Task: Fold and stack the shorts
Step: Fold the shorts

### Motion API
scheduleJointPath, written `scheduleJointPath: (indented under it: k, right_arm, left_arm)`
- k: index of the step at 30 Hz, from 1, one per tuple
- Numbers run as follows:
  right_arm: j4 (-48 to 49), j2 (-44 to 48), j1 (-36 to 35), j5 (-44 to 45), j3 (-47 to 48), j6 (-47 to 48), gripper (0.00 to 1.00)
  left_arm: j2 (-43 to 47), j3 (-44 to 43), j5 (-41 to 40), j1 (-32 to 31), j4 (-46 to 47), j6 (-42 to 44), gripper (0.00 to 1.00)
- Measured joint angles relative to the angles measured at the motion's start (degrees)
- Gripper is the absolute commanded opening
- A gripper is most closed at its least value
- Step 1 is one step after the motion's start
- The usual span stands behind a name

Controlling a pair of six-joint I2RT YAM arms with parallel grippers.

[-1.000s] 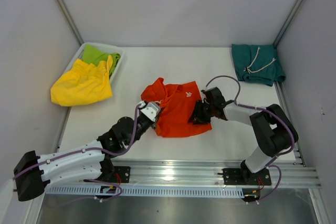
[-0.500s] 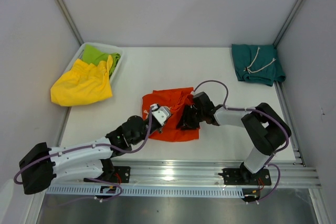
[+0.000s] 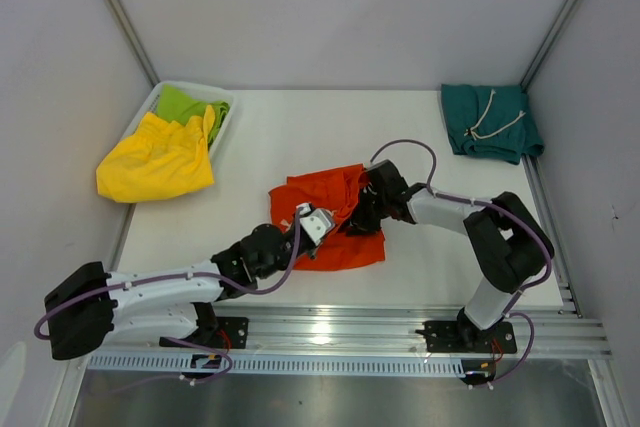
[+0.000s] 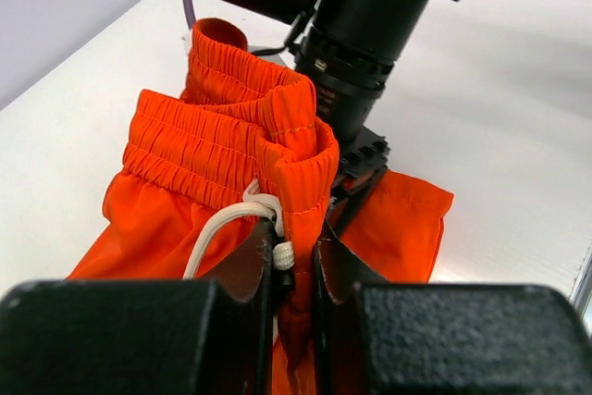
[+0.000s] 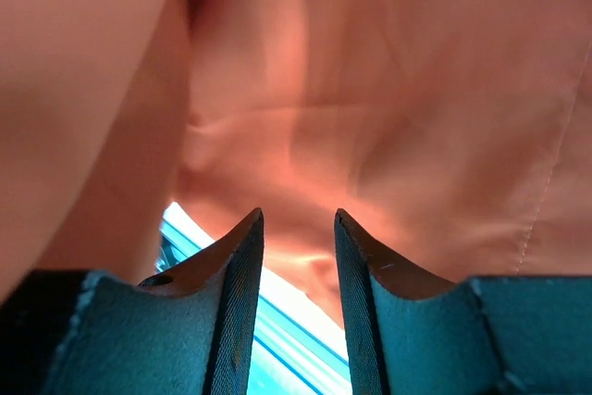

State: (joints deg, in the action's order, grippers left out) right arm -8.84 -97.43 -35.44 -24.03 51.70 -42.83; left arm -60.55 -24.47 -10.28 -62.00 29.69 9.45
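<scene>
You have bright, even overhead light, white glare on the metal rail [image 3: 320, 330], only soft faint shadows, your right wrist view blurred, orange shorts [image 5: 388, 90] too close for focus.

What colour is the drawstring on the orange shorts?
White drawstring cord; the left wrist view shows it best.

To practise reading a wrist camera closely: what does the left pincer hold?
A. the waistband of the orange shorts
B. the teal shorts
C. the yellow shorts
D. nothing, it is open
A: in the left wrist view the left pincer is shut on the gathered elastic waistband of the orange shorts, right beside the white drawstring.
</scene>
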Motion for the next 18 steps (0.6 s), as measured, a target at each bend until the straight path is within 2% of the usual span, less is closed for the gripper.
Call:
scheduleJointPath:
  k: [11,18]
  right_arm:
    - [-5.5,-1.3,2.9,-1.1,9.2,2.7,0.4]
    - [-5.1,-5.8,6.2,-2.8,13.3,4.7,0.4]
  left_arm:
    - [2.3,0.0,0.0,-0.1,0.1,0.0,0.0]
    - [-2.6,-0.9,1.1,-0.2,1.6,0.0,0.0]
